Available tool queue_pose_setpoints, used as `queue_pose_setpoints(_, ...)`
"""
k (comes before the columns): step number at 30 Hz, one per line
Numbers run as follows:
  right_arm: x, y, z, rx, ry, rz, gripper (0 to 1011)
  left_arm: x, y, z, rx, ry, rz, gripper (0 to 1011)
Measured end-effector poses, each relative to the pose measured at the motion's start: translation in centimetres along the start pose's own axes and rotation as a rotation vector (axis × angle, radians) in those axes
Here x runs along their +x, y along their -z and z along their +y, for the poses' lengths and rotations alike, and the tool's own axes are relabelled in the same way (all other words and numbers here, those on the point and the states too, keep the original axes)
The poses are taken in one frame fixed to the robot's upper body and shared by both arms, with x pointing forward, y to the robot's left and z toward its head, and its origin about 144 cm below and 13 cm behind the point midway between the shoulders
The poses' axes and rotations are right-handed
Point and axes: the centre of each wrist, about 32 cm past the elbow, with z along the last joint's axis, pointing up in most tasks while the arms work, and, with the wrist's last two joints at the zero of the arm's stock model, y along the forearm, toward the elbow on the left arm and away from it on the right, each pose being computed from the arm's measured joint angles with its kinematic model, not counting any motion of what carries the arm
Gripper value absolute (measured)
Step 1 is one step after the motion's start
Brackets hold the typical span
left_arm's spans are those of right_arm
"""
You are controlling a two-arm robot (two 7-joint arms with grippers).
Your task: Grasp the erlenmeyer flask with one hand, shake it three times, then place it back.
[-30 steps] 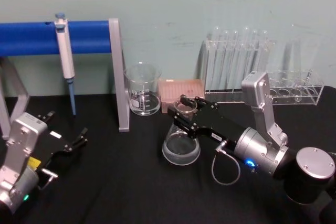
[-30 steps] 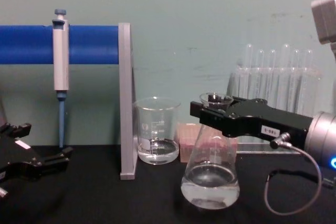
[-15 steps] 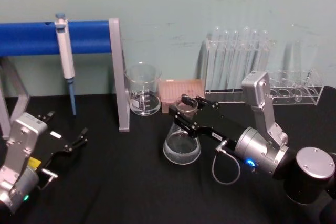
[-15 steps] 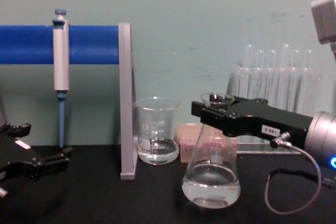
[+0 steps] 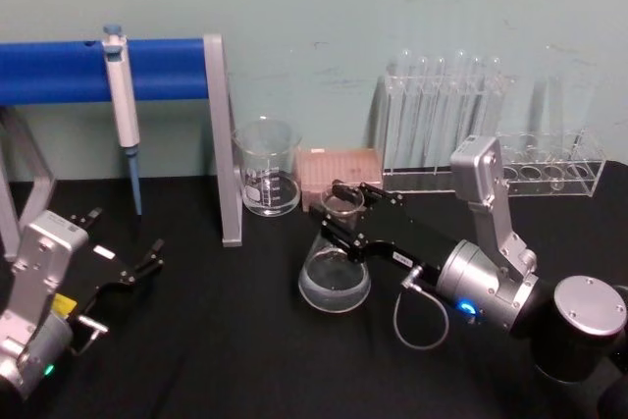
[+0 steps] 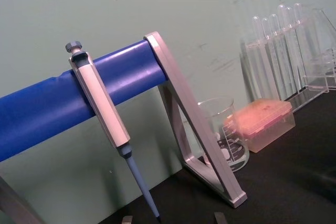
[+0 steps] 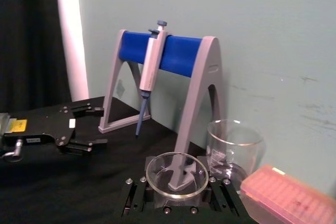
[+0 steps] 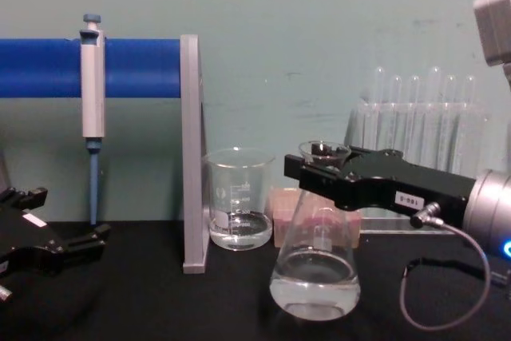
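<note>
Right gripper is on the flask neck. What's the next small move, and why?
Probably a short sideways shake, kept upright. The right gripper is shut on the neck of the erlenmeyer flask, liquid sits in its base, and the beaker stands near on its left. The left gripper rests parked, open.

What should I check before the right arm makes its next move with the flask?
1. Right gripper shut on the erlenmeyer flask neck: ok.
2. Liquid low in the flask, far from the rim: ok.
3. Flask base resting on the table or lifted: cannot tell.
4. Beaker apart from the flask: ok.
5. Gap to the pink box behind: cannot tell.
6. Left gripper parked far left, open: ok.
</note>
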Motion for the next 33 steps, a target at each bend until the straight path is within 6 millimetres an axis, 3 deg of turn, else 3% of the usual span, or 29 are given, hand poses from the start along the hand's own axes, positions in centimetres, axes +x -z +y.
queue_pose_setpoints(33,-1.7,-0.3,0.3,0.023,-0.254,-0.016,478,0.0,0.0,0.0,0.000,0.000,0.000,1001)
